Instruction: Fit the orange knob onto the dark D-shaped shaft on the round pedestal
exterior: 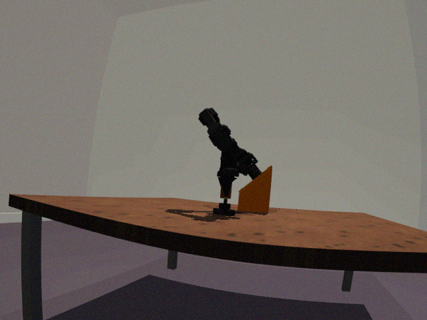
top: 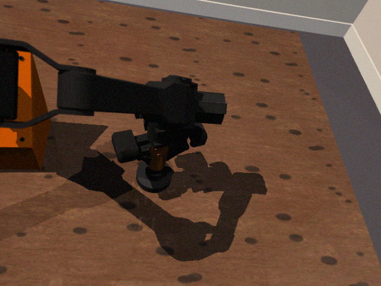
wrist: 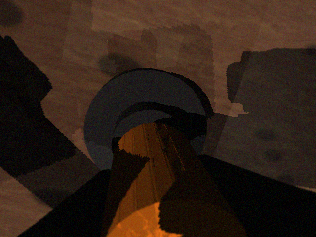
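The orange knob [top: 158, 161] [exterior: 222, 195] [wrist: 157, 188] is upright, in the grip of my gripper [top: 158, 155] [exterior: 225, 193] [wrist: 155, 171], which is shut on it. The knob is above the dark round pedestal [top: 153, 185] [exterior: 217, 211] [wrist: 103, 109], with a gap between the knob's bottom and the pedestal's raised hub. A short piece of the dark shaft [exterior: 225, 201] shows in that gap in the exterior view. The shaft's top, its flat side and the knob's hole are hidden, so I cannot tell how far the shaft reaches into the hole.
The orange arm base [top: 38, 135] [exterior: 255, 198] stands close beside the pedestal. The spotted wooden table [top: 277, 154] [exterior: 293, 234] carries the arm's broad shadow. The table's right edge and a wall show in the top view.
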`<state>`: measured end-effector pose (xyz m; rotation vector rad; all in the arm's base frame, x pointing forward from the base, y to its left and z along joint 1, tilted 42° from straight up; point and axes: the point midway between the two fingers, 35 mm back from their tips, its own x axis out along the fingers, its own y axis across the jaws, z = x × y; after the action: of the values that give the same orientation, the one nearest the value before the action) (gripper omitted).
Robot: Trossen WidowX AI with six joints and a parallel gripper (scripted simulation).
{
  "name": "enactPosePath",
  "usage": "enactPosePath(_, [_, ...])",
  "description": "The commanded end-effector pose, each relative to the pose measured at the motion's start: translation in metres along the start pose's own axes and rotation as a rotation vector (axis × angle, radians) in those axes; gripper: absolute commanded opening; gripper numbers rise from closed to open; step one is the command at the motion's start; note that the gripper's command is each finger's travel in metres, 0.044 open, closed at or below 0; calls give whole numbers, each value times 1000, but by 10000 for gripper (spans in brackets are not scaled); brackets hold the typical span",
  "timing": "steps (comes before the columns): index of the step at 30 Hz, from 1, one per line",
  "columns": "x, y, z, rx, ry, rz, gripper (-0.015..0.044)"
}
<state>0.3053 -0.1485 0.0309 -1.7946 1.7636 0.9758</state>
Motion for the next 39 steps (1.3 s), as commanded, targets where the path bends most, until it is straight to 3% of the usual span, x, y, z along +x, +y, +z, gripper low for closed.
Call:
enactPosePath(1, [1, -3, -1, -27, 3, -7, 0])
enactPosePath(20, [-2, -1, 0, -27, 3, -6, 0])
enactPosePath(27, [-2, 2, 2, -226, 4, -6, 0])
enactPosePath(39, [-1, 5, 2, -237, 4, -6, 0])
